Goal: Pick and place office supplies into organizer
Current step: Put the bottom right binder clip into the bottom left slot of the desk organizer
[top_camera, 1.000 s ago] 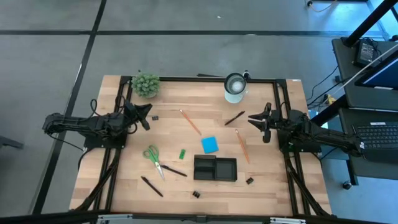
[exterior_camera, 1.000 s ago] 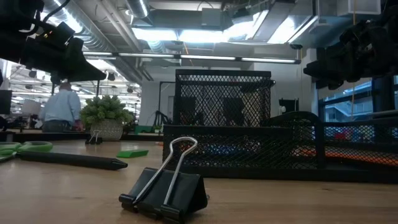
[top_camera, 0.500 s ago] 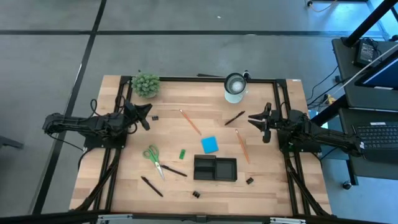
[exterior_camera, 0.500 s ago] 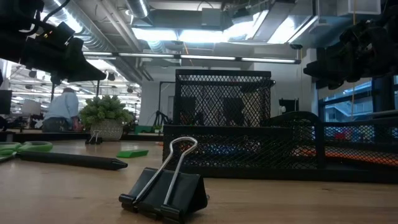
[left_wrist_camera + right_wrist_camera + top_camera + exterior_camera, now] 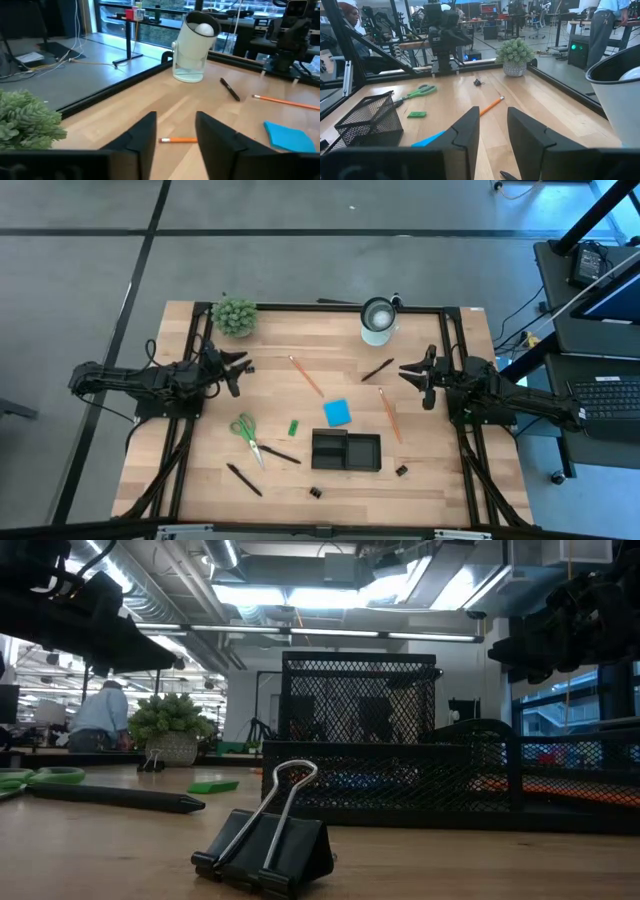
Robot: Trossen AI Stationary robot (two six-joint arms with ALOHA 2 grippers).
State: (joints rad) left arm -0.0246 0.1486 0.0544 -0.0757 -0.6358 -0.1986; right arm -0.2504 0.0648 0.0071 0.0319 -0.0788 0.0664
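The left tool (image 5: pixel 240 366) hovered over the left side of the wooden surface (image 5: pixel 330 485), its fingers (image 5: pixel 142 137) spread with nothing between them, just beside a small black clip (image 5: pixel 249 368) and near the fuzzy green plant (image 5: pixel 234 315) at the back corner. In front of it lay the green-handled scissors (image 5: pixel 245 435), with one black pen (image 5: pixel 281 455) touching their blades and another black pen (image 5: pixel 244 480) nearer the front edge. A small green block (image 5: pixel 293 427) sat between the scissors and the blue note pad (image 5: pixel 337 413). An orange pencil (image 5: pixel 306 376) lay at a slant behind the pad.

The black two-compartment organizer (image 5: pixel 346 451) stood in the middle near the front, just in front of the pad and apart from it; both compartments looked empty from above. A black clip (image 5: pixel 316 492) lay at its front left corner, filling the foreground of the low view (image 5: pixel 268 845), and another clip (image 5: pixel 401 471) lay just to its right. A white cup (image 5: pixel 378 320) stood at the back edge, with a third black pen (image 5: pixel 377 369) in front of it and a second pencil (image 5: pixel 389 414) running toward the organizer's right side.

The right tool (image 5: pixel 412 372) hung over the right side of the surface, beside that pen, its fingers (image 5: pixel 465 135) also apart and holding nothing.

A person (image 5: pixel 101 715) stood in the room beyond.
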